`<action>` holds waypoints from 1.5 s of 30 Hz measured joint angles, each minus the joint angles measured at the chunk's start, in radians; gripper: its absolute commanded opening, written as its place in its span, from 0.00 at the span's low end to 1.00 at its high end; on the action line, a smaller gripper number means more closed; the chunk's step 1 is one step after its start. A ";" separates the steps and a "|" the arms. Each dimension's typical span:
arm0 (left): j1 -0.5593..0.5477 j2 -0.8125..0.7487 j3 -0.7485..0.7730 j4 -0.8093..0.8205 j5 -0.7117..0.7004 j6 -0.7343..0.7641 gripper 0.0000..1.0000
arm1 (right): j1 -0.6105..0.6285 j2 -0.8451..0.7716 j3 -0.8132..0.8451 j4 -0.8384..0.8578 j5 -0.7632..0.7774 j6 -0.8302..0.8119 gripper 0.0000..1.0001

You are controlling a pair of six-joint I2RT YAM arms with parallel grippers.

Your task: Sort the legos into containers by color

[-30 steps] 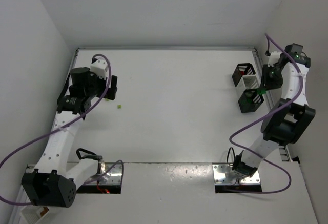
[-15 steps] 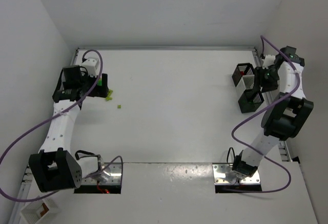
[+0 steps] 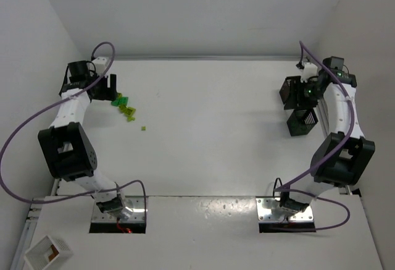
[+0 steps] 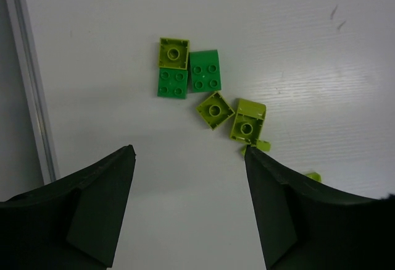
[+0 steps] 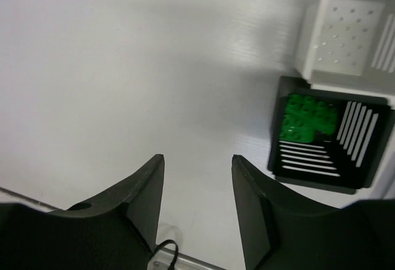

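Green and lime plastic make up the loose cluster of small lego bricks [image 4: 204, 71] lying on the white table [image 4: 308, 35] in the upper middle of my left wrist view. Two bright green square bricks [image 4: 172, 83] lie side by side, touching, and a lime square brick [image 4: 173, 53] sits against the top edge of the left one. Lower right of them are two more lime bricks [image 4: 215, 110] close together. A tiny lime piece [image 4: 259, 146] lies just at the tip of the finger on the right of the frame.

My left hand [image 4: 188, 154] is spread wide and holds nothing. Its black fingers [image 4: 99, 208] rise from the bottom of the frame, below the cluster. From overhead, this hand [image 3: 110, 89] is at the upper left of the table with the cluster [image 3: 123, 104] just to its lower right. A single small lime brick [image 3: 143, 128] lies apart, further to the lower right.

My right hand [image 5: 197, 159] has its fingers parted more narrowly, with only bare table between them. At the right of that frame, a black slatted open-top bin [image 5: 321, 165] holds a heap of bright green bricks [image 5: 308, 118]. A white perforated bin [image 5: 345, 41] touches it from above. From overhead, this hand [image 3: 307, 94] is at the upper right, beside a second black slatted bin [image 3: 289, 89], with the first black bin [image 3: 302, 122] just below.
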 measured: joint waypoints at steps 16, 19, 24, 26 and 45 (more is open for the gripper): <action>0.003 0.344 0.158 0.011 -0.148 -0.002 0.67 | 0.027 -0.035 -0.092 0.052 -0.013 0.053 0.49; 0.003 0.358 0.158 0.011 -0.180 0.000 0.66 | 0.027 -0.036 -0.092 0.053 -0.013 0.053 0.49; 0.003 0.363 0.157 0.013 -0.218 0.018 0.66 | 0.027 -0.036 -0.092 0.053 -0.013 0.053 0.49; 0.003 0.363 0.153 0.015 -0.226 0.027 0.67 | 0.027 -0.036 -0.092 0.053 -0.013 0.053 0.49; -0.022 0.460 0.146 0.003 -0.232 0.059 0.72 | 0.027 -0.036 -0.091 0.052 -0.009 0.053 0.49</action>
